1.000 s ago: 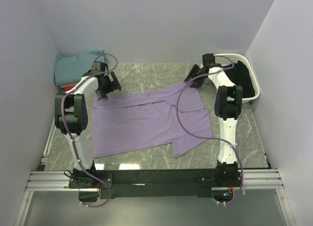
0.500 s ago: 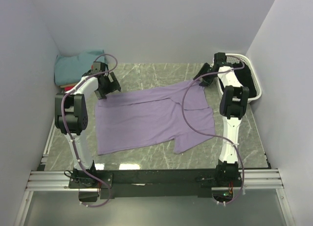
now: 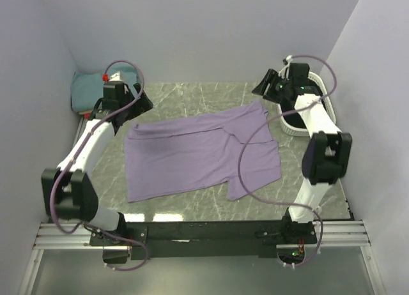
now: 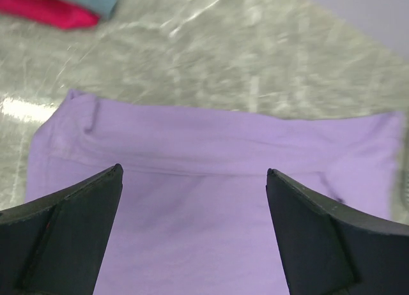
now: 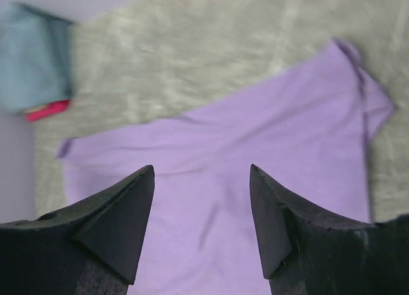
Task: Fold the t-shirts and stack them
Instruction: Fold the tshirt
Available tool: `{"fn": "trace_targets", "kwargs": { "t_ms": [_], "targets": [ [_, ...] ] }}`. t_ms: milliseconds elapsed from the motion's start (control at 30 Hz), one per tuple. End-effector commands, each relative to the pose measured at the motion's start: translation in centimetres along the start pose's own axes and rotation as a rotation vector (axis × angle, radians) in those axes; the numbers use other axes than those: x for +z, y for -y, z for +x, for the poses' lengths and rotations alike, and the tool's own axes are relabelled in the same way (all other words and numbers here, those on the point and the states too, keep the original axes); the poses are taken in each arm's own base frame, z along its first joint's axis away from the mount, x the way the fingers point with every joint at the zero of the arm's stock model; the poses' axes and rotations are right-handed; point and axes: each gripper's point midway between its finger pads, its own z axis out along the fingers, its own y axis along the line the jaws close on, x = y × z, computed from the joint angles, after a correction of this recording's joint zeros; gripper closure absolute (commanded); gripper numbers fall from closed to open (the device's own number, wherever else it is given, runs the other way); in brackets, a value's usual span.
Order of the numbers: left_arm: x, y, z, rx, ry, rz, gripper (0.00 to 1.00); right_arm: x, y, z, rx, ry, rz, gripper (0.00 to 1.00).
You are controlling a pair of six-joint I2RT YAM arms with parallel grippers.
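Showing one lavender cloth t-shirt (image 3: 192, 154) spread flat; one folded teal t-shirt (image 3: 86, 90) atop one red t-shirt (image 4: 45, 11). Left gripper (image 4: 192, 173) and right gripper (image 5: 201, 170): two, both spread wide, empty.

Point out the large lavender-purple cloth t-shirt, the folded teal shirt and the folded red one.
large lavender-purple cloth t-shirt (image 3: 192, 156): top view, its middle
folded teal shirt (image 5: 32, 55): right wrist view, top
folded red shirt (image 4: 50, 12): left wrist view, edge

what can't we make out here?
- Top view: left arm covers part of the folded teal cloth shirt. The folded red cloth shirt is only a sliver in the wrist views, so the pile count is unknown.
- Top view: right arm hides the inside of the white slatted plastic basket.
- Wrist views: large lavender-purple cloth t-shirt is blurred, its near part behind end effector fingers.
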Motion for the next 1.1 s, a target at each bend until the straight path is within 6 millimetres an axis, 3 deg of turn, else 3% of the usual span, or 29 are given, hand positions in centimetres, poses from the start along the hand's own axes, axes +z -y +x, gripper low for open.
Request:
{"fn": "trace_targets", "kwargs": {
  "t_ms": [0, 100, 267, 367, 533, 567, 633, 667, 800, 1067],
  "targets": [
    [-2.3, 0.4, 2.6, 0.001, 0.012, 0.032, 0.0, -4.0, -3.3, 0.7, -0.072, 0.063, -0.094, 0.32],
    [-3.2, -1.4, 5.7, -0.04, -0.017, 0.011, 0.0, -4.4, -3.2, 3.3, -0.063, 0.007, -0.119, 0.31],
    [-5.7, -1.4, 9.2, -0.106, -0.062, 0.044, 0.0, -6.1, -1.1, 6.8, 0.016, -0.035, 0.0, 0.32],
    [-7.6, -2.5, 11.3, -0.159, -0.055, 0.009, 0.01, -8.0, 1.0, 11.0, 0.054, -0.068, 0.15, 0.3],
    [-10.3, -5.1, 15.4, -0.253, -0.113, -0.045, 0.01, -12.0, 3.8, 18.3, 0.193, -0.071, 0.249, 0.3],
    [-10.6, -5.2, 15.8, -0.262, -0.119, -0.043, 0.01, -12.5, 5.0, 20.8, 0.227, -0.102, 0.283, 0.3],
    [-11.3, -6.0, 17.1, -0.289, -0.141, -0.068, 0.01, -13.9, 4.6, 21.5, 0.259, -0.048, 0.276, 0.29],
    [-11.5, -5.9, 17.5, -0.292, -0.151, -0.069, 0.0, -14.4, 5.3, 23.1, 0.276, -0.066, 0.308, 0.29],
    [-12.1, -5.4, 19.0, -0.295, -0.175, -0.07, 0.0, -16.2, 5.2, 24.7, 0.3, -0.031, 0.309, 0.29],
    [-10.9, -6.2, 21.3, -0.211, -0.234, -0.192, 0.01, -14.9, 5.8, 30.3, 0.348, -0.126, 0.332, 0.3]
  ]
}}
